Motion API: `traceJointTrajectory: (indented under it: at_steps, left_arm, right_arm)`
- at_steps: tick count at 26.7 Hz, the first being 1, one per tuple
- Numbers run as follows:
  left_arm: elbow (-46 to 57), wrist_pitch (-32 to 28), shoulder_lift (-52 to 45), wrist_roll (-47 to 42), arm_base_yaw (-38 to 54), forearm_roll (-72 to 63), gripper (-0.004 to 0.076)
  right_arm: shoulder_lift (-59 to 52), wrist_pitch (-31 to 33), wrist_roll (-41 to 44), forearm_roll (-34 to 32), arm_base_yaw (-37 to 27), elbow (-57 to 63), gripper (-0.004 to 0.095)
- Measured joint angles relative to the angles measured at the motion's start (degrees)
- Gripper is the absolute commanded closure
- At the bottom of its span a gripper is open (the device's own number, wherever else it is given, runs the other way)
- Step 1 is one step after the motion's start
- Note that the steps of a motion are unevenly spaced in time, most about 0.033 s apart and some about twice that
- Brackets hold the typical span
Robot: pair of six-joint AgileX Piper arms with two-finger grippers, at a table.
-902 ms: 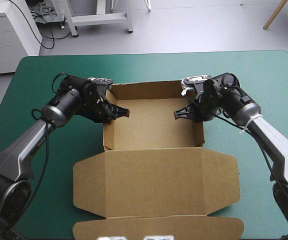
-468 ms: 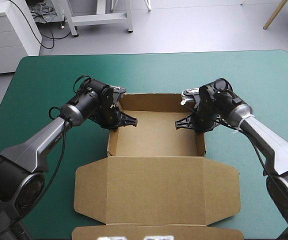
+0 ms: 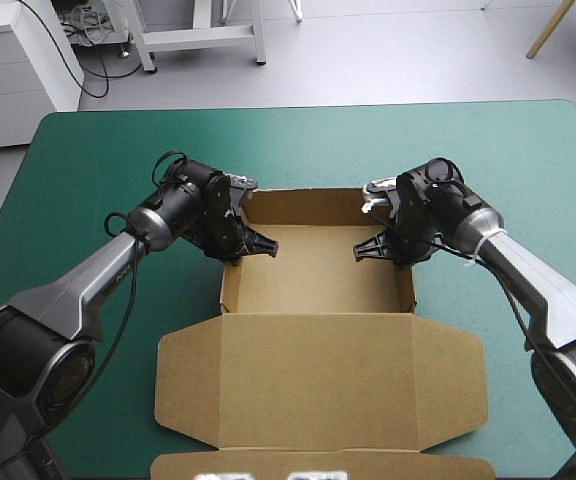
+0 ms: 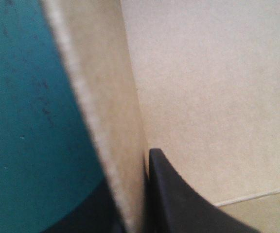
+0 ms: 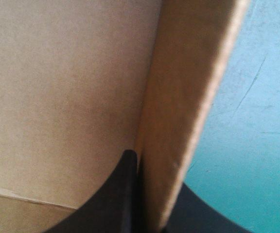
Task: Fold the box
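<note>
Clamping is seen on both side walls of the box [image 3: 318, 265]: left gripper [image 3: 238, 243] fingers are pinched on the left wall, right gripper [image 3: 400, 250] fingers on the right, wrists bent inward. Tray is sat mid-surface [image 3: 88, 160], lid flat nearside.

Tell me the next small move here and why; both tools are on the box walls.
Probably open both tools a little and lift straight up. The left tool pinches the left wall and the right tool the right wall; both walls stand upright, the box is an open tray, its lid flat on the teal-green cover. This grip seems to have done its work.
</note>
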Motion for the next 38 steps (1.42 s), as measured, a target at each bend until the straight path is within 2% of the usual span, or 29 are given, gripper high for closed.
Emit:
traceJointTrajectory:
  at_steps: [4, 6, 9, 17, 22, 29, 31, 32, 34, 38]
  left_arm:
    - [-0.22, -1.49, 0.96, 2.01, -0.12, 0.00, 0.0376]
    - [-0.22, -2.67, 1.17, 2.36, -0.12, -0.71, 0.0283]
    - [-0.28, -4.10, 1.17, 2.54, -0.17, -0.91, 0.0224]
    - [-0.71, -4.27, 1.17, 3.57, -0.18, -0.38, 0.0226]
    - [-6.77, -1.78, 1.36, 4.14, -0.23, 0.00, 0.0265]
    - [-24.91, 4.53, 1.54, 4.21, -0.23, 4.15, 0.0354]
    - [-31.78, 5.20, 1.49, 4.21, -0.23, 6.99, 0.0470]
    - [-33.71, 5.34, 1.41, 4.38, -0.23, 7.42, 0.0597]
    - [-38.47, 5.35, 0.61, 6.55, -0.23, 7.76, 0.0728]
    - [-41.62, 5.41, -5.97, 11.97, -0.23, 8.09, 0.0734]
  right_arm:
    - [0.01, 1.37, 0.54, -1.93, 0.06, 0.06, 0.0431]
    - [0.06, 1.89, 0.97, -2.16, 0.18, 0.18, 0.0372]
    - [0.06, 2.15, 1.37, -2.99, 0.18, 0.30, 0.0372]
    - [0.11, 2.98, 1.42, -3.33, 0.18, -3.22, 0.0372]
    - [-0.02, 3.17, 0.20, -4.47, 0.18, -8.99, 0.0372]
    - [-3.96, 3.65, -0.05, -9.88, 0.18, -12.51, 0.0391]
    - [-5.82, 3.85, 0.01, -10.48, 0.18, -12.69, 0.0399]
    - [-6.19, 3.85, 0.17, -10.39, 0.18, -12.69, 0.0399]
    - [-6.75, 4.07, 1.45, -9.07, 0.18, -12.69, 0.0400]
    - [-6.81, 4.07, 2.13, -6.53, 0.18, -8.80, 0.0400]
